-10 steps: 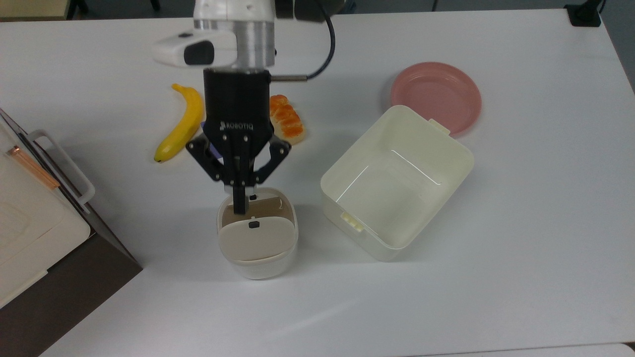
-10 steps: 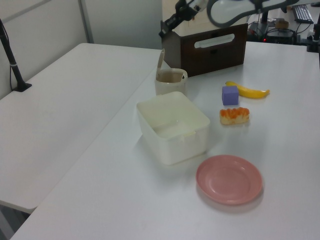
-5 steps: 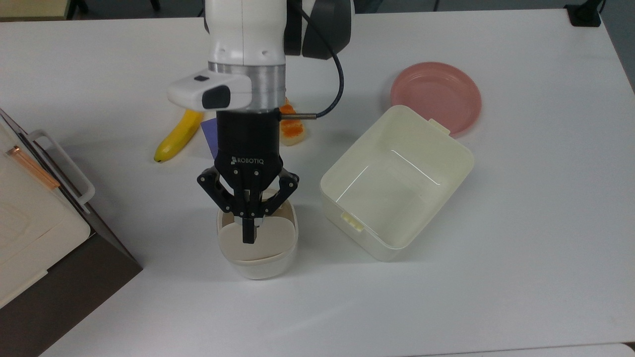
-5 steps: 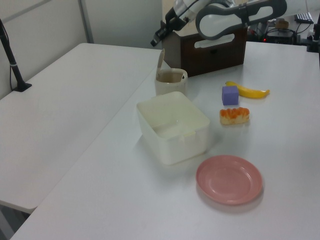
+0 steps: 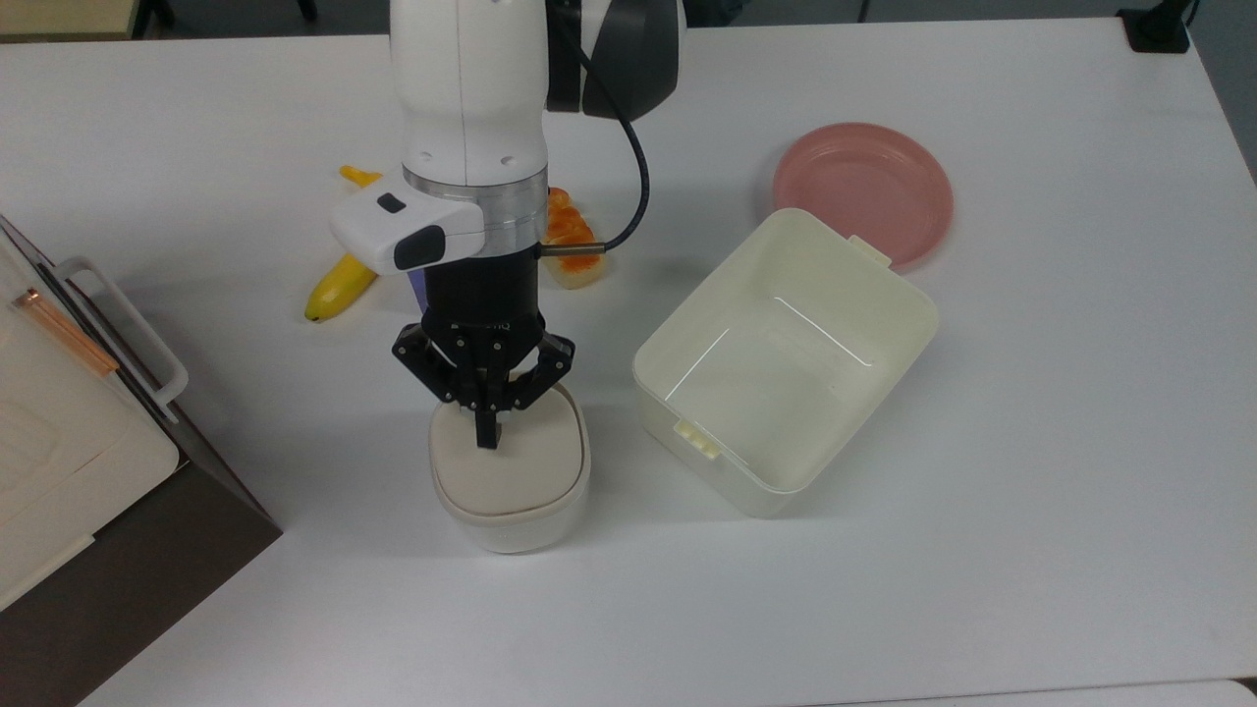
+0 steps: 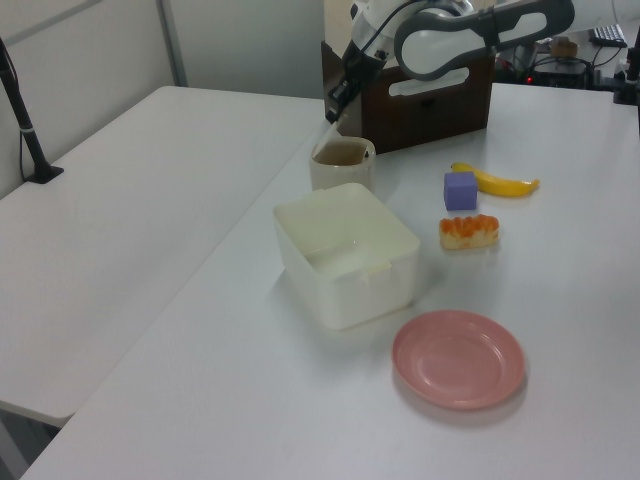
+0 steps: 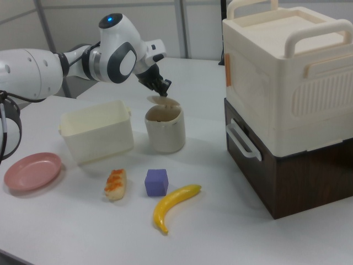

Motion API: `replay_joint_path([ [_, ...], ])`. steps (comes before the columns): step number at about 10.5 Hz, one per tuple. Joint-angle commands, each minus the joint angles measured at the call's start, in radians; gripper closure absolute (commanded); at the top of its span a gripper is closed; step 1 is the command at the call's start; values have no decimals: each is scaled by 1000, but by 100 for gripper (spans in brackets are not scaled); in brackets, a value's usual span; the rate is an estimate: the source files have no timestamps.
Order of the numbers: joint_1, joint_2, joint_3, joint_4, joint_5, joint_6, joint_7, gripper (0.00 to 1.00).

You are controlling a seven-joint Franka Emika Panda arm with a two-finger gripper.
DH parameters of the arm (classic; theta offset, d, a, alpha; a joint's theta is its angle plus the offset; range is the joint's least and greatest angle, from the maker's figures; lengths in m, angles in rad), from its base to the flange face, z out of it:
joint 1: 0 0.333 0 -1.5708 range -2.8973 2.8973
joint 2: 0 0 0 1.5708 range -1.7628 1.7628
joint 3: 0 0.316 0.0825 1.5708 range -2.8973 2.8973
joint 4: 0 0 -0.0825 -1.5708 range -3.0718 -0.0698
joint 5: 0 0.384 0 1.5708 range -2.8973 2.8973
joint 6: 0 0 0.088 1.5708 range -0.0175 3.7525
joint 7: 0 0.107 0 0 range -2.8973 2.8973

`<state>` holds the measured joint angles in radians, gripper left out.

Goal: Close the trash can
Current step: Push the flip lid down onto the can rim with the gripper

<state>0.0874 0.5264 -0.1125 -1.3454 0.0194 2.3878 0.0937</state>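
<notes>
Pressing down on the lid (image 5: 503,468) of the trash can (image 5: 511,516) is being done by the gripper (image 5: 487,439), fingers pinched together with nothing between them, tip touching the lid's far part in the top view.

Position: the trash can is being kept directly beneath the gripper on the white table (image 5: 982,550). In the right view the lid (image 7: 162,102) is being shown tilted, with a dark gap over the brown inside; in the top view it is being shown almost flat. Judged not yet latched.

Nearby: a cream box (image 5: 786,363) is lying just beside the gripper on the top view's right, a pink plate (image 5: 862,191) beyond it; a banana (image 5: 339,285), a purple block (image 7: 156,182) and an orange-topped food piece (image 5: 570,245) are lying behind the wrist.

Risks, as judged:
- The narrow tip being pushed near the free edge could be slipping off the smooth lid.
- The light can could be getting tipped or skidded by off-centre force.
- The lid could be springing open again if the catch is not being engaged.

Writing: faint white lettering is being seen on the gripper body, too small to be read. No other labels are being made out.
</notes>
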Motion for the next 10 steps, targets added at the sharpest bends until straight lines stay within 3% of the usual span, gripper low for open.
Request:
replay_joint_path([
  [1,12,-52,-9,-115,53,-85,-88,100],
  [3,17,-46,-3,-169,40,-68,-97,100],
  [7,14,-51,-3,-164,53,-68,-100,100],
  [10,14,-127,-1,-166,60,-81,-92,100],
])
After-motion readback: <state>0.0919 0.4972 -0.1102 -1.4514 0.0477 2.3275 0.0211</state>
